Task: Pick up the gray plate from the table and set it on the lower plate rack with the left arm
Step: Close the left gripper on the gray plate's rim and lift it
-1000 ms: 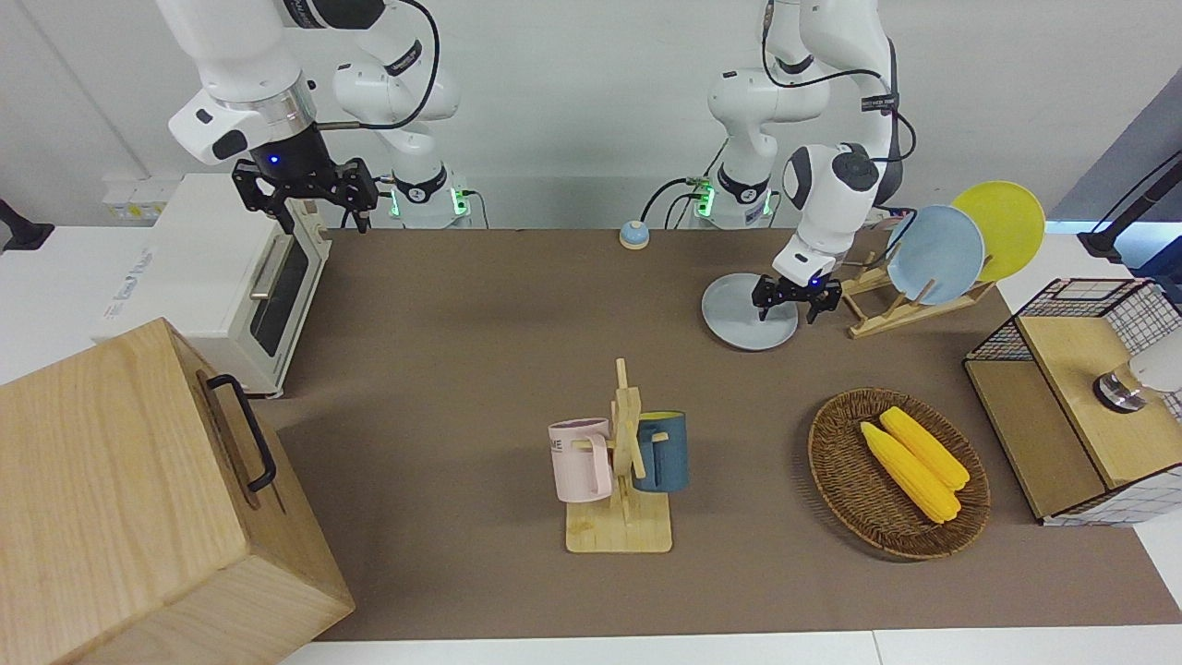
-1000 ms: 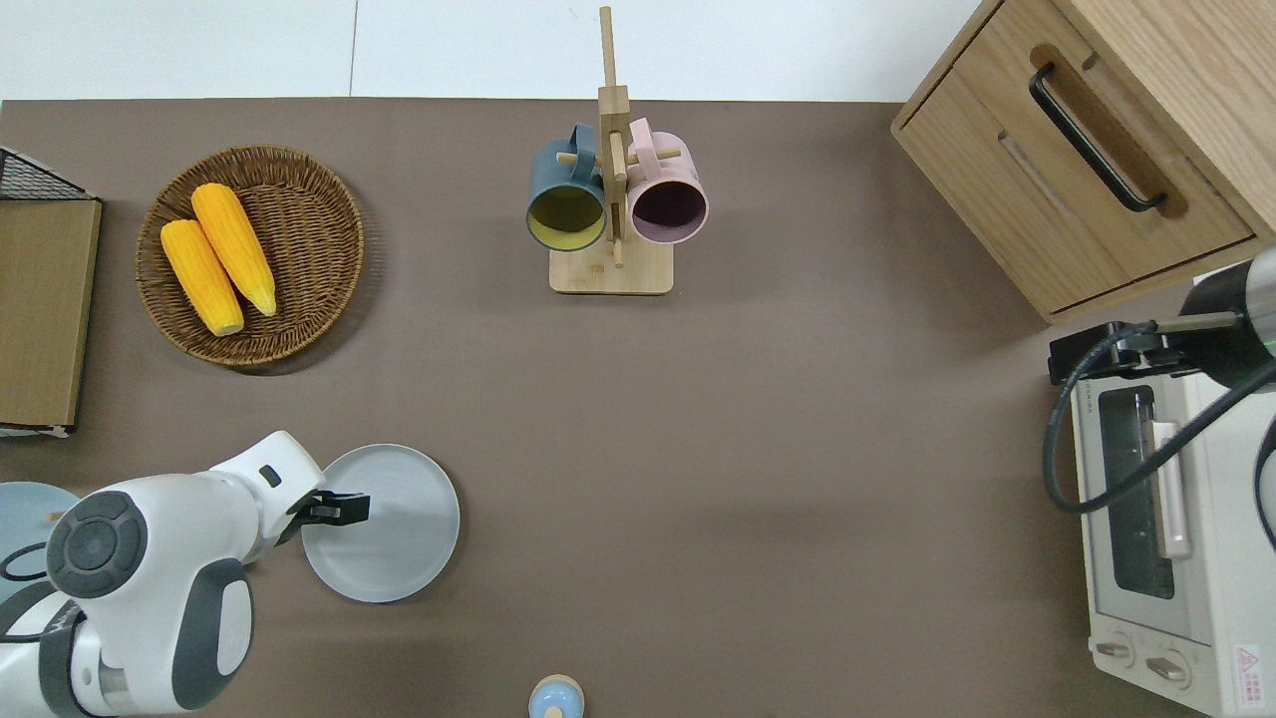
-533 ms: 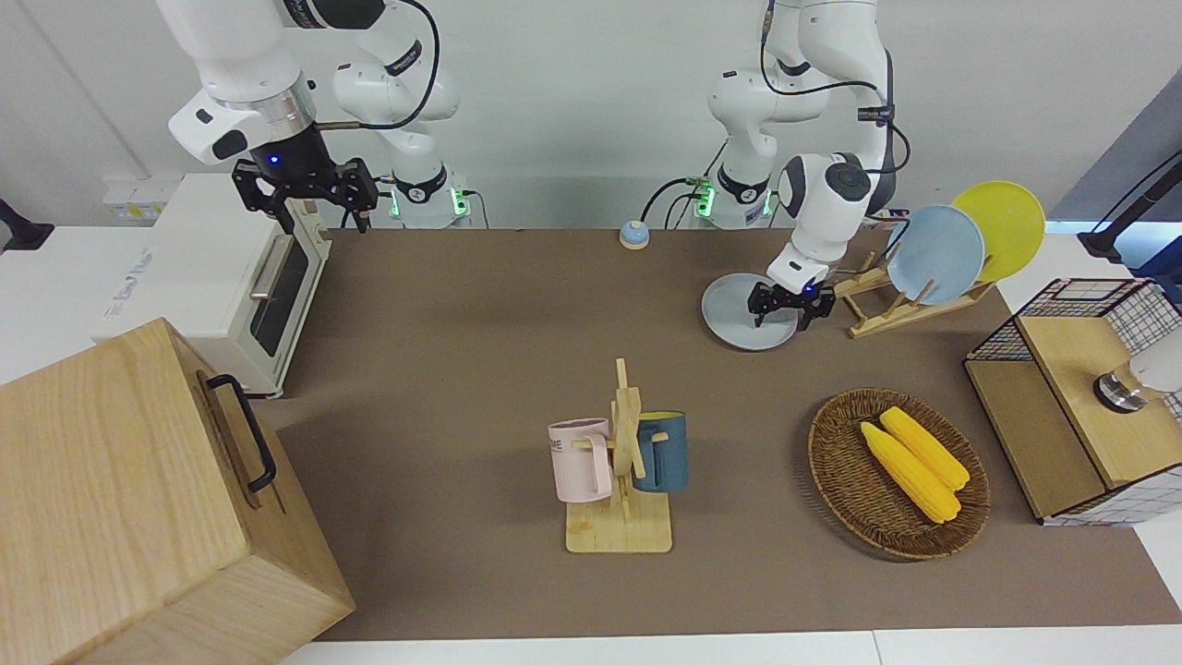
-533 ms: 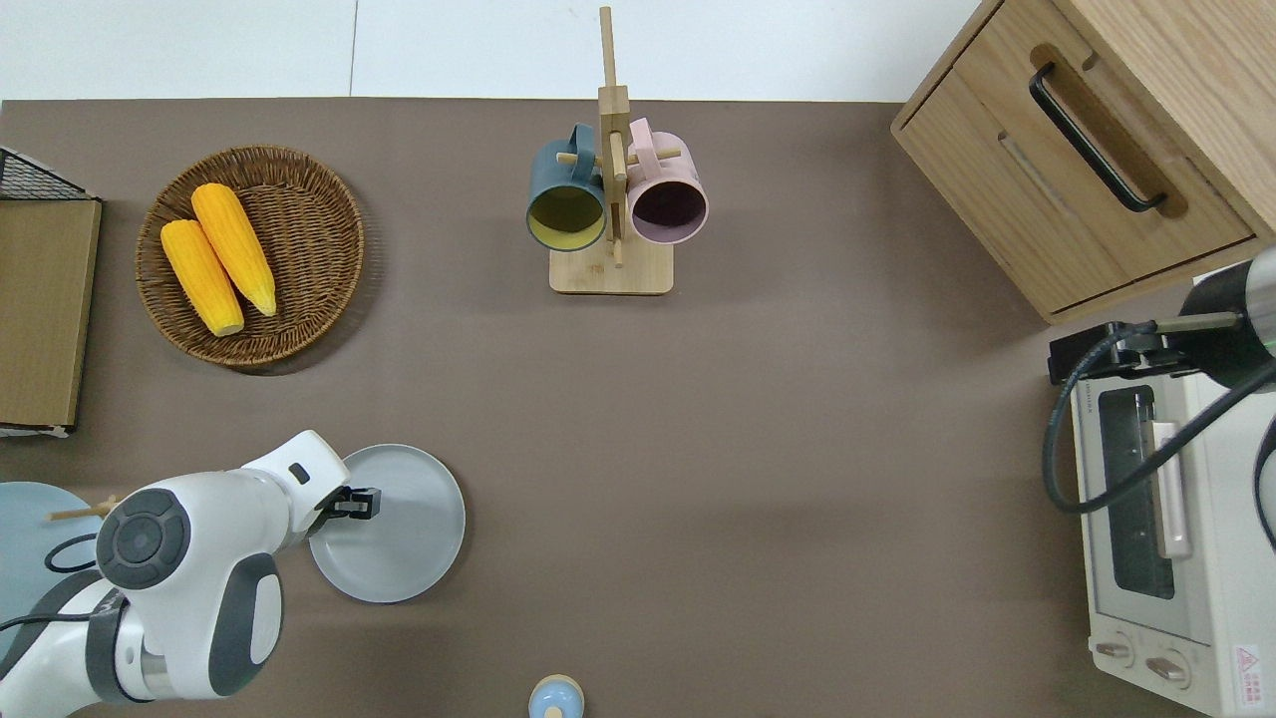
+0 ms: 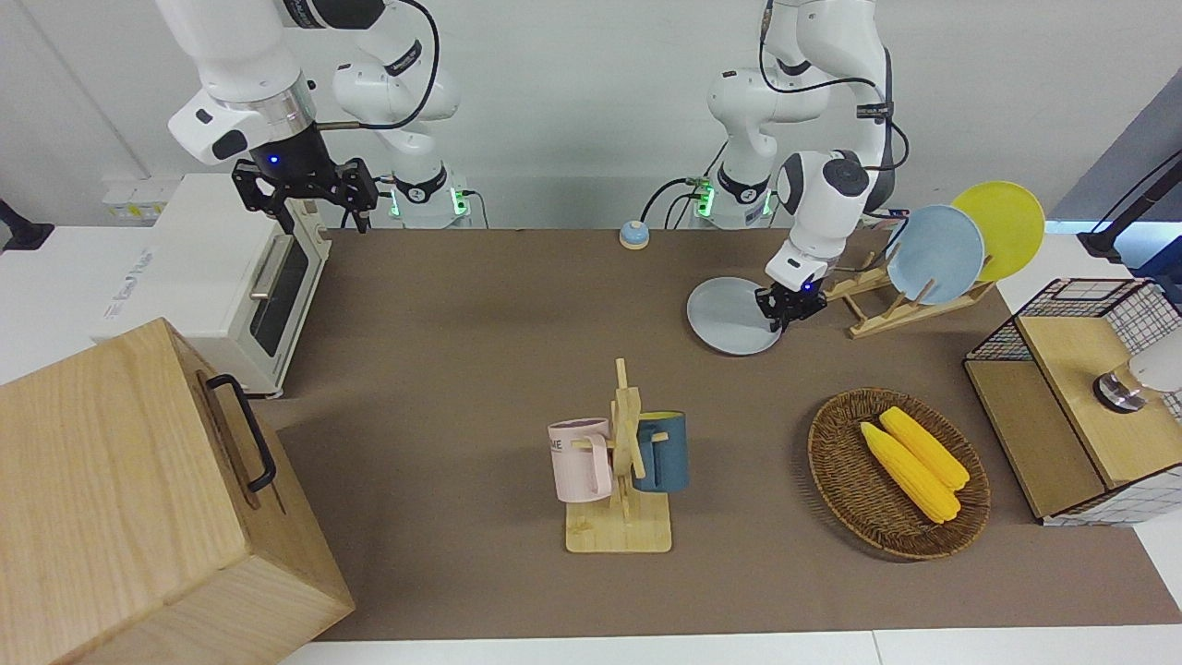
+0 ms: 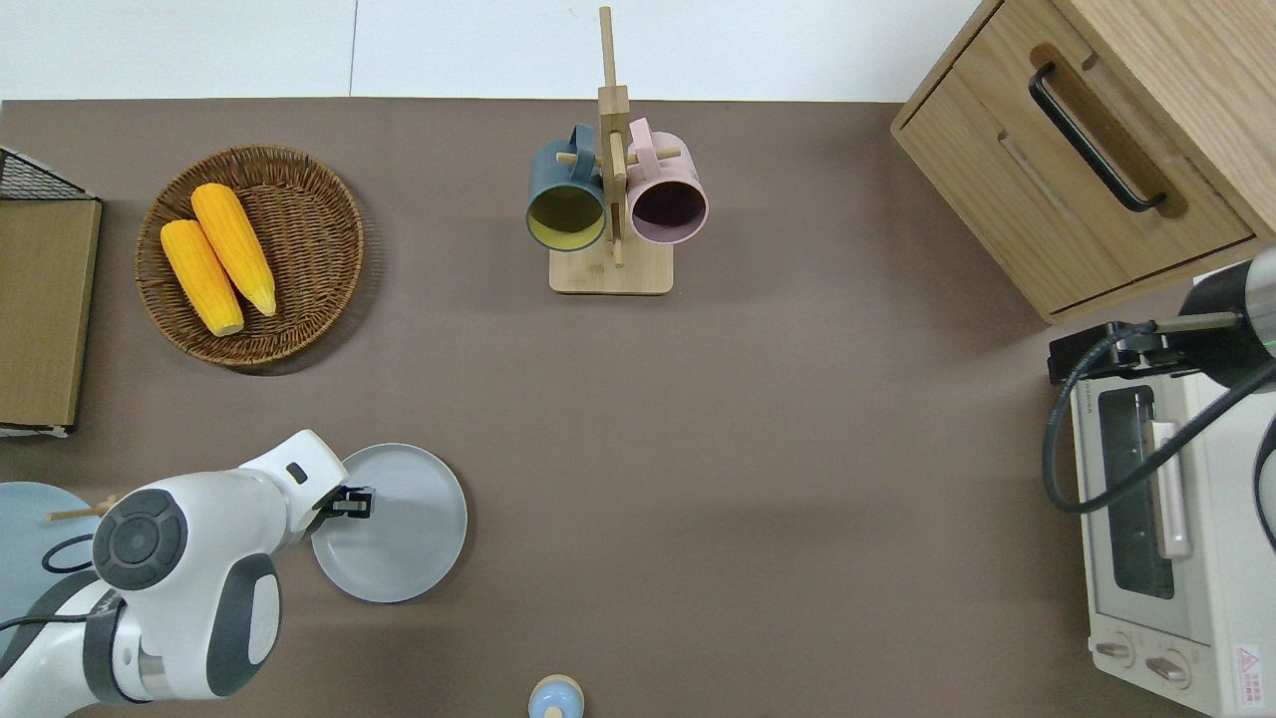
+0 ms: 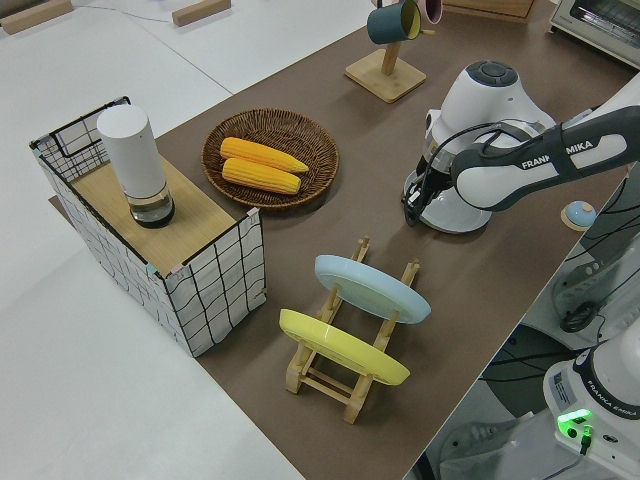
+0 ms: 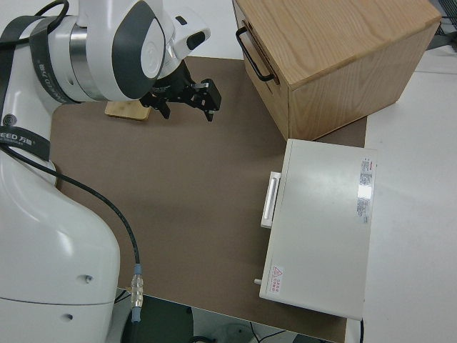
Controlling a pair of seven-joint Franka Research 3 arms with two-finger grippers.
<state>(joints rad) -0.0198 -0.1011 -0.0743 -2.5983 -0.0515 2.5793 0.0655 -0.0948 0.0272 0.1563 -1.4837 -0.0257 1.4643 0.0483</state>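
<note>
At the left arm's end of the bench [image 5: 480, 305], the left claw [image 5: 787, 308] is clamped on the rim of the gray plate [image 5: 729, 316].

The plate still lies flat on the bench; it sits just beside the lower plate rack [image 5: 886, 300], toward the right arm's end. To do this step well, I judge the claw should keep a firm pinch, lift until the whole plate clears the bench, then turn it upright and feed it between free pegs, away from the plates already standing there. Count: three plates, namely the gray one, a light-blue plate [image 5: 934, 254] and a yellow plate [image 5: 1002, 226], both in the rack; two mugs [image 5: 614, 453] on one stand; two corn cobs [image 5: 914, 462] in one basket [image 5: 845, 480]. The right arm is parked, its right claw [image 5: 305, 194] spread open.
</note>
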